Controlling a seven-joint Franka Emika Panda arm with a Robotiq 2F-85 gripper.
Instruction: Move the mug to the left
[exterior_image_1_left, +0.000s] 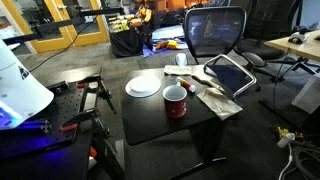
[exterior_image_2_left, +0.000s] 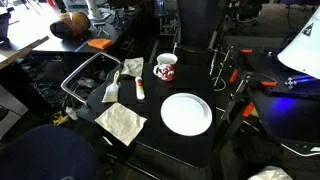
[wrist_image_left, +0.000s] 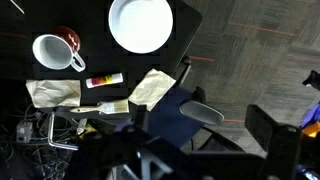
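Note:
The dark red mug (exterior_image_1_left: 175, 100) with a white inside stands upright on the black table (exterior_image_1_left: 160, 128), next to the round white plate (exterior_image_1_left: 143, 86). Both exterior views show it; in one it is beyond the plate (exterior_image_2_left: 186, 113), at the table's far part (exterior_image_2_left: 165, 68). In the wrist view the mug (wrist_image_left: 58, 50) is at the upper left with its handle showing, and the plate (wrist_image_left: 140, 24) is at the top. My gripper (wrist_image_left: 200, 150) is open and empty, high above the table's edge, well apart from the mug.
Crumpled paper napkins (wrist_image_left: 152, 88) and a small red-and-white tube (wrist_image_left: 105, 80) lie near the mug. A bent metal bar (exterior_image_2_left: 85, 75) juts off the table side. An office chair (exterior_image_1_left: 215, 35) stands behind the table. Clamps and cables (exterior_image_1_left: 85, 100) sit by the robot base.

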